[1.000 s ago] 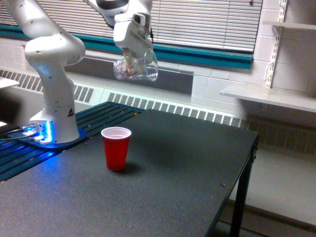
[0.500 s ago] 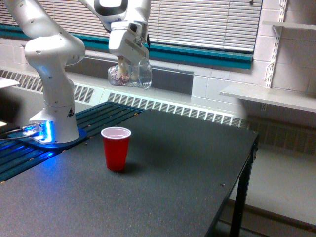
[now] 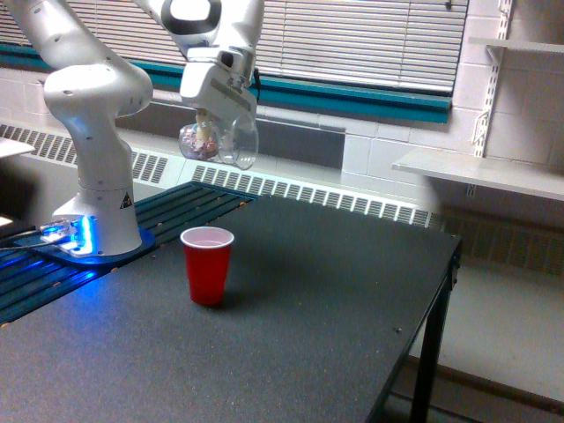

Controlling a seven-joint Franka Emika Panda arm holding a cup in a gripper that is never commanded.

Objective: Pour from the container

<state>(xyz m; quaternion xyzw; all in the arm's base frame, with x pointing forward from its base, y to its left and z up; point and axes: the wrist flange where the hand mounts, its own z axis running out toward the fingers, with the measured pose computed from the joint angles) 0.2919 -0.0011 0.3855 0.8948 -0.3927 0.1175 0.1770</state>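
gripper (image 3: 211, 132): mine, up in the air near the window blinds, fingers pinching the container
container (image 3: 218, 144): clear cup, tipped onto its side, mouth toward the exterior view's right, base toward the left
contents: pinkish-white bits sitting at the base end, seen through the wall
container position: well above the table (image 3: 335, 291), slightly right of the red cup in the exterior view and well apart from it
red cup (image 3: 208, 265): upright on the table, white inside, open top; can't tell if anything is in it
arm base (image 3: 99, 211): white, on the exterior view's left, sits on a dark slatted platform with blue light glowing at its foot
table: dark speckled top, red cup is the only loose thing I see on it
background: white shelf (image 3: 480, 172) at the exterior view's right, radiator grille along the wall behind the table
grip detail: fingers partly hidden behind the cup wall, exact contact points not readable
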